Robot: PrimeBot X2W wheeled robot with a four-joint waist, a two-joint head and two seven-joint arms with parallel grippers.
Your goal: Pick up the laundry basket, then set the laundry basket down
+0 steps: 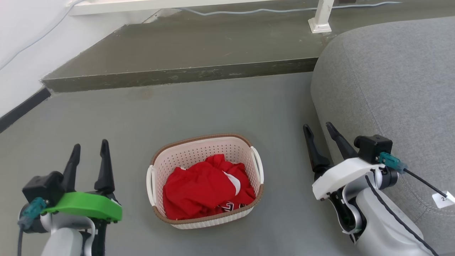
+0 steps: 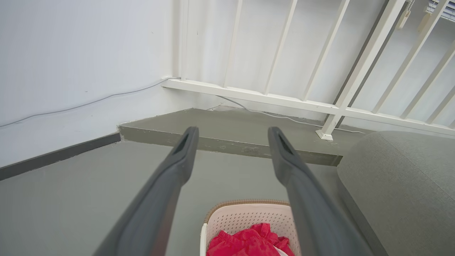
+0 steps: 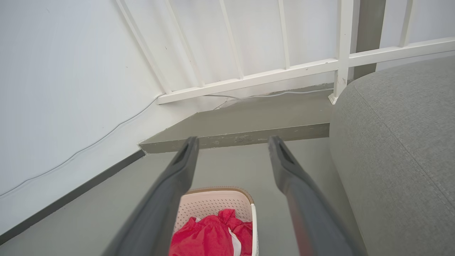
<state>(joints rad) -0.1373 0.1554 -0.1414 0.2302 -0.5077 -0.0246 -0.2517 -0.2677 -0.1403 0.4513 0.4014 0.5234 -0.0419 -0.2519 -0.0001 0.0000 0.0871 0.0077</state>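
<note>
The laundry basket (image 1: 194,156) sits on the grey floor between my two arms. It is cream-white with perforated walls, a brown woven-look rim and white loop handles on both sides, and it holds a crumpled red garment (image 1: 206,188). My left gripper (image 1: 89,148) hovers left of the basket, open and holding nothing. To the basket's right, close beside the sofa, my right gripper (image 1: 319,129) is open too, with nothing between its fingers. The basket (image 2: 245,217) lies low between the left gripper (image 2: 231,135) fingers in the left wrist view. The basket (image 3: 217,204) lies below the right gripper (image 3: 233,144) in the right wrist view.
A grey upholstered sofa (image 1: 391,81) fills the right side, close to my right arm. A raised concrete step (image 1: 185,53) runs across behind the basket, with a white railing post (image 1: 321,17) and a cable on it. A white wall (image 1: 21,42) stands to the left.
</note>
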